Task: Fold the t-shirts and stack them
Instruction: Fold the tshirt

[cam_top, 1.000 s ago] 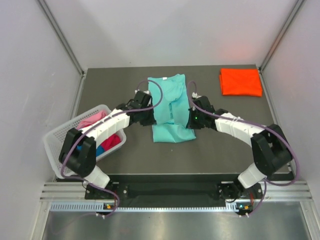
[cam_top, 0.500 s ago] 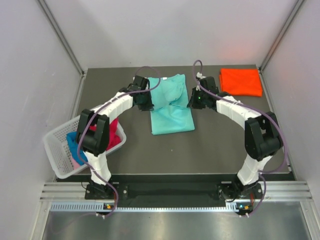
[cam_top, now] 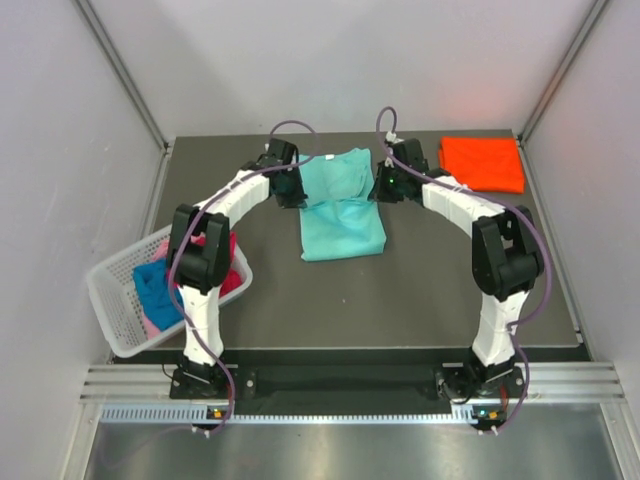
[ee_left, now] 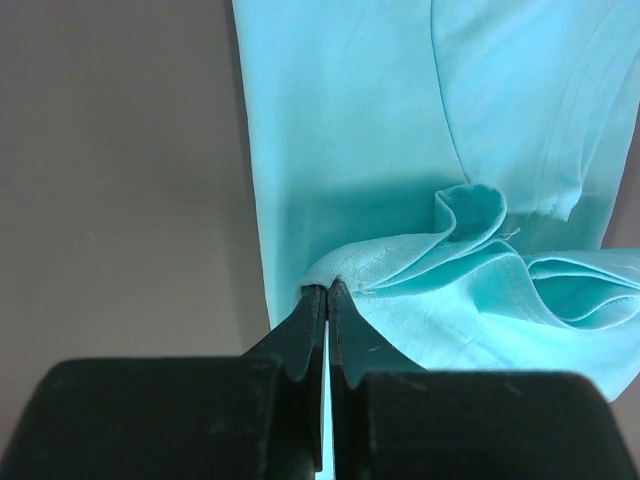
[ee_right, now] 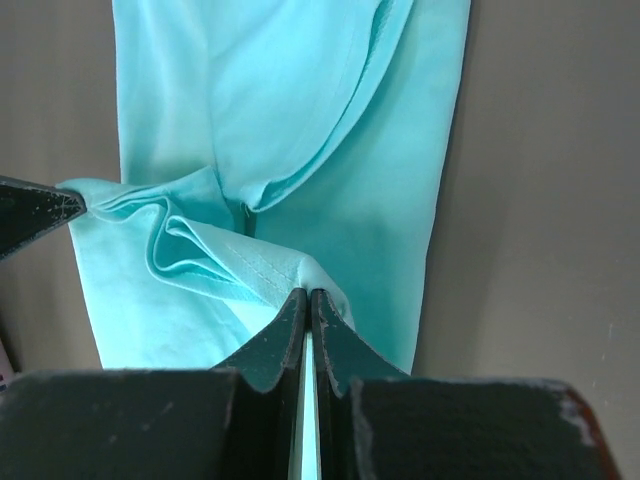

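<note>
A teal t-shirt [cam_top: 341,205] lies at the middle of the dark table, its near half being doubled over toward the back. My left gripper [cam_top: 291,192] is shut on the shirt's left edge [ee_left: 345,268]. My right gripper [cam_top: 382,190] is shut on its right edge [ee_right: 290,272]. Both hold the pinched cloth a little above the layer below. A folded orange t-shirt [cam_top: 482,163] lies at the back right corner. Blue, magenta-red and pink shirts [cam_top: 160,285] sit bundled in the basket.
A white lattice basket [cam_top: 108,300] stands tilted at the table's left front edge. Grey walls and metal posts close in the table on three sides. The table [cam_top: 430,290] is bare in front of the teal shirt.
Both grippers have carried the teal shirt's near edge away from me toward the back, folding it over itself. The arms now stretch further across the table.
</note>
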Controlling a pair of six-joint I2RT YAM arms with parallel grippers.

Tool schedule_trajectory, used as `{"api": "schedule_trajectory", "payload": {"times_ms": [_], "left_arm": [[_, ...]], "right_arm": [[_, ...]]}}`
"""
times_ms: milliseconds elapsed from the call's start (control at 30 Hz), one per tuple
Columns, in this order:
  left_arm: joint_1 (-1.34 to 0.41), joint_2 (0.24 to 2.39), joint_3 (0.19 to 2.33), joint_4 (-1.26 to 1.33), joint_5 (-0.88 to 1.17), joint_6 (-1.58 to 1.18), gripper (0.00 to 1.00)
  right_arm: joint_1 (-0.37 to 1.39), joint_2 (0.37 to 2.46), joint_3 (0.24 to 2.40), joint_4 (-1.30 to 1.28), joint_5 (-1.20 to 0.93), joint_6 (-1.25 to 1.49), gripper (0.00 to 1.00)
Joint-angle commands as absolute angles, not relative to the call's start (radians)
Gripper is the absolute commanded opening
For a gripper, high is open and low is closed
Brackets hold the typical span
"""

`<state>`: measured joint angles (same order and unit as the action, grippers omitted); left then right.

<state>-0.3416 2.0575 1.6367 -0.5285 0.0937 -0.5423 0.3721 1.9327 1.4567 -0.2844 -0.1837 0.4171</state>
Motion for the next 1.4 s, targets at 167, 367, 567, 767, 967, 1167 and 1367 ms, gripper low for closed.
{"api": "schedule_trajectory", "payload": {"times_ms": [167, 367, 567, 767, 967, 1167, 1367], "left_arm": [[-0.321, 2.135, 1.753, -0.546, 0.087, -0.532, 0.0], [-0.31, 2.18, 1.809, -0.56, 0.057, -0.535, 0.0], [-0.307, 2.157, 1.853, -0.601, 0.008, -0.505, 0.3], [-0.319, 1.955, 1.715, -0.598, -0.04, -0.428, 0.39], [-0.36, 1.724, 1.399, -0.511, 0.141, -0.405, 0.45], [-0.394, 1.658, 1.201, -0.43, 0.241, -0.428, 0.44], [-0.405, 1.672, 1.105, -0.368, 0.275, -0.445, 0.45]], "right_arm": [[0.345, 2.02, 1.583, -0.279, -0.183, 0.391, 0.0], [0.327, 2.069, 1.638, -0.29, -0.183, 0.387, 0.0], [0.322, 2.1, 1.749, -0.365, -0.247, 0.342, 0.19], [0.316, 1.973, 1.642, -0.468, -0.262, 0.305, 0.41], [0.31, 1.789, 1.365, -0.419, -0.307, 0.275, 0.51], [0.31, 1.766, 1.23, -0.347, -0.397, 0.258, 0.5], [0.311, 1.802, 1.193, -0.299, -0.442, 0.239, 0.49]]}}
